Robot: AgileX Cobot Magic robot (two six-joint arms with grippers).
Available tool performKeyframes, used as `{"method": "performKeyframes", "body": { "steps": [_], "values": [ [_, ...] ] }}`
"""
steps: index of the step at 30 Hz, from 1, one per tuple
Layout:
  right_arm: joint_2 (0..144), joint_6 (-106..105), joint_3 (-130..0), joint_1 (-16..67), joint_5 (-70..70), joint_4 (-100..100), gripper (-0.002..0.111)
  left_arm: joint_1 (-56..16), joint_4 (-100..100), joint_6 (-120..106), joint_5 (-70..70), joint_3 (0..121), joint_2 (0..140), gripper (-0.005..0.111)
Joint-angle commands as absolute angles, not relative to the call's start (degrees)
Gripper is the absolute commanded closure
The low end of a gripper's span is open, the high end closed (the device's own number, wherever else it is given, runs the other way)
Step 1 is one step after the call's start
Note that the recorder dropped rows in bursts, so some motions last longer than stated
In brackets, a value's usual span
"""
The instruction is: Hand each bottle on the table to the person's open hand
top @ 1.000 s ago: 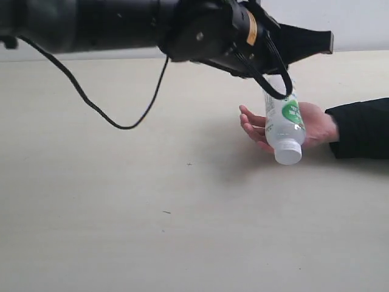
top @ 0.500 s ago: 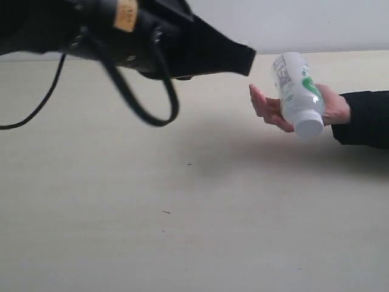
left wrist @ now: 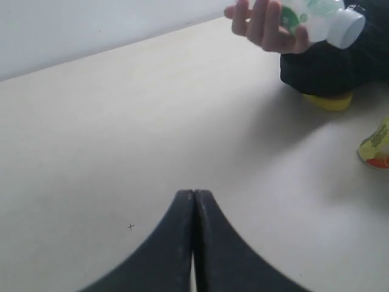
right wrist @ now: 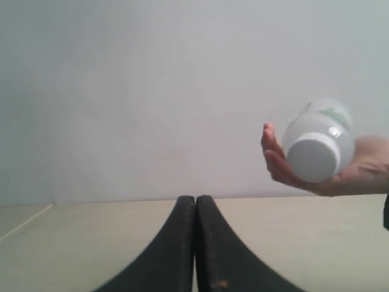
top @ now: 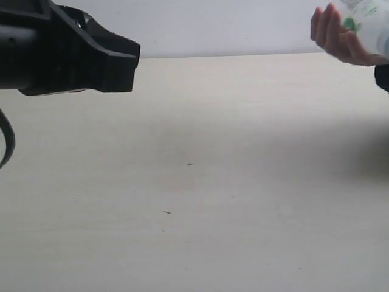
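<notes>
- Bottle (top: pixel 368 12) of clear plastic with a green-and-white label lies on its side in the person's open hand (top: pixel 337 33), at the far right of the exterior view. The hand is lifted clear of the surface (top: pixel 194 182).
- The bottle's white cap (right wrist: pixel 312 157) faces the right wrist camera, and the person's curled fingertips (left wrist: pixel 264 24) wrap the bottle's body.
- A black sleeve (left wrist: pixel 322 67) covers the wrist behind the hand.
- The left fingers (left wrist: pixel 193 198) are pressed flat together with nothing between them, hanging over bare surface and well apart from the hand.
- In the exterior view the left arm (top: pixel 73 55) shows as a black bulk at the left, its tip pointing toward the hand's side.
- The right fingers (right wrist: pixel 195 204) are likewise pressed tight together and hold nothing; they point toward the pale wall (right wrist: pixel 121 91), with the hand and bottle off to one side.
- A yellow thing (left wrist: pixel 328 100) shows from under the sleeve, resting on the surface; what it is cannot be told.
- Another yellow-and-red object (left wrist: pixel 377 146) stands near it, cut off by the frame's edge.
- Two tiny dark specks (top: pixel 189 163) mark the pale wood-grain surface near its middle.
</notes>
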State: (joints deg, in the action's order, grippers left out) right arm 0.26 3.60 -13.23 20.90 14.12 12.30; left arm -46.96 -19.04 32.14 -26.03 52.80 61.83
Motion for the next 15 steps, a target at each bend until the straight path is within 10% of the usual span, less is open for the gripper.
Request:
{"method": "performKeyframes", "body": {
  "steps": [1, 15],
  "values": [
    [0.0, 3.1, -13.0, 20.7, 13.8, 12.0, 0.108, -47.2, -19.5, 32.3, -26.3, 52.5, 61.2, 0.107],
    [0.0, 3.1, -13.0, 20.7, 13.8, 12.0, 0.108, -34.4, -5.3, 42.6, -38.3, 40.6, 48.3, 0.107]
  ]
}}
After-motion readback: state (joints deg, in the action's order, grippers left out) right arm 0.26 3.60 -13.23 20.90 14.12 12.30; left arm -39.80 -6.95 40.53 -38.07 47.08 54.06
